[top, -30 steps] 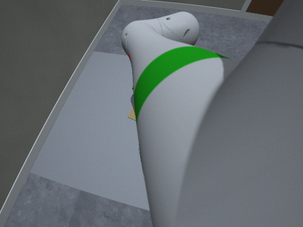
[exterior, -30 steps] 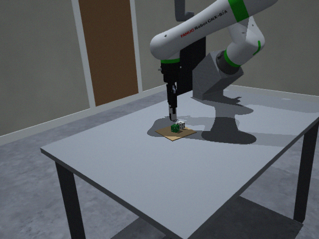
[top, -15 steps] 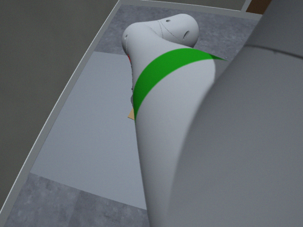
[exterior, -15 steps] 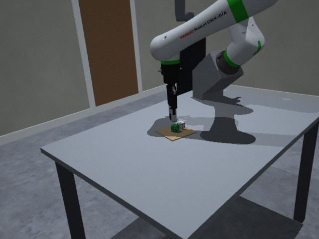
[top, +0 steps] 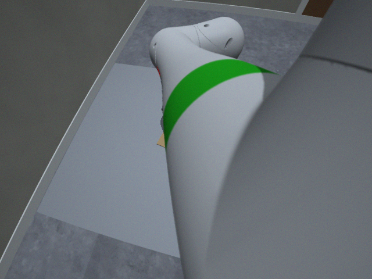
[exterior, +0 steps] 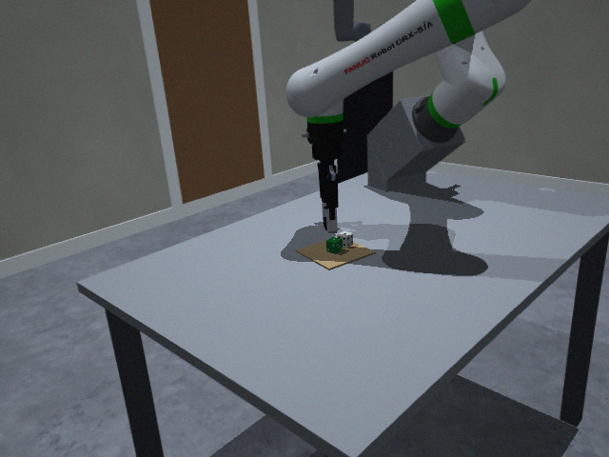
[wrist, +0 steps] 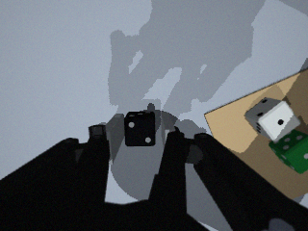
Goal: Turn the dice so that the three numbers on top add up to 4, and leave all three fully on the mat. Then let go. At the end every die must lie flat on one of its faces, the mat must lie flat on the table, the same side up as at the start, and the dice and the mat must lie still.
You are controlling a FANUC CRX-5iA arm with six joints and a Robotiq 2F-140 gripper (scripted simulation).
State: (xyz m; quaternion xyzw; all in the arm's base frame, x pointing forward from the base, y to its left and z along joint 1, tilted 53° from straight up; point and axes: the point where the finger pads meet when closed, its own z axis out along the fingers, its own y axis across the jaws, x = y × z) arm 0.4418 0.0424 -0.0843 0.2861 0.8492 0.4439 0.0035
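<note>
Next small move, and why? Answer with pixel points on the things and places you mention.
Probably close the gripper [exterior: 330,229] [wrist: 141,124] gently on the black die [wrist: 140,130], if its height is right: the die shows between the open fingers, a gap on one side, outside the mat [top: 161,140] [exterior: 329,263] [wrist: 228,129].
</note>
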